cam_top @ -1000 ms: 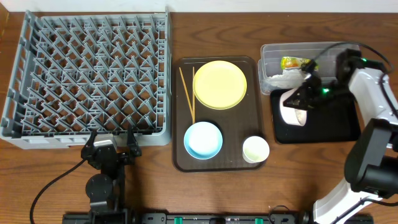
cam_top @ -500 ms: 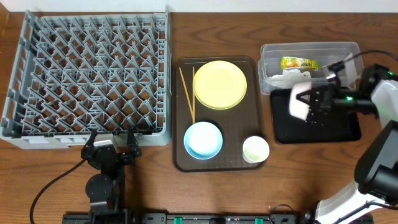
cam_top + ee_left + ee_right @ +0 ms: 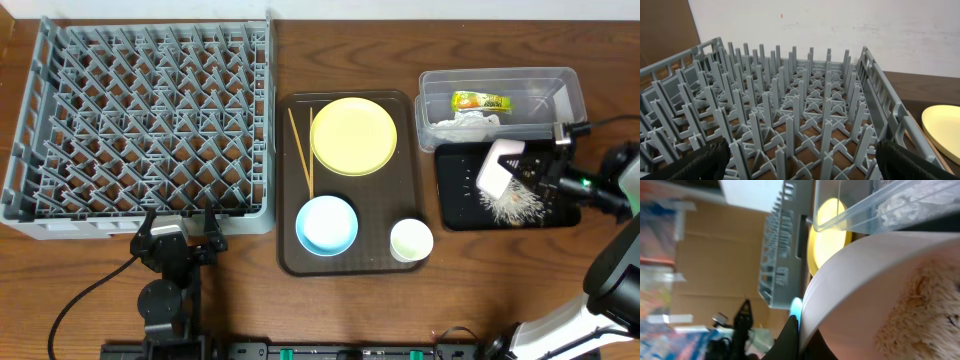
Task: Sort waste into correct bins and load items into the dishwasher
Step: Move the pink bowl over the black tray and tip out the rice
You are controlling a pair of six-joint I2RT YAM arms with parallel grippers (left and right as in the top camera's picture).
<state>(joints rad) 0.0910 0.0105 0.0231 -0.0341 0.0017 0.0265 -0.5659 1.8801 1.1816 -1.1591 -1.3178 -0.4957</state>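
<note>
My right gripper is shut on the rim of the white bowl and holds it tipped on its side over the black tray. Whitish rice scraps lie on that tray under the bowl. In the right wrist view the bowl fills the lower right of the frame, rice clings inside it, and my jaws pinch its rim. The clear tub holds the snack wrapper and the tissue. My left gripper is open and empty at the near edge of the dish rack.
The brown serving tray holds the yellow plate, two chopsticks, the light blue bowl and the pale green cup. The left wrist view shows the rack's pegs and the plate's edge.
My right gripper carried the white bowl to the right over the black tray and tipped it further. Rice scraps now lie on the tray. The left arm has not moved.
</note>
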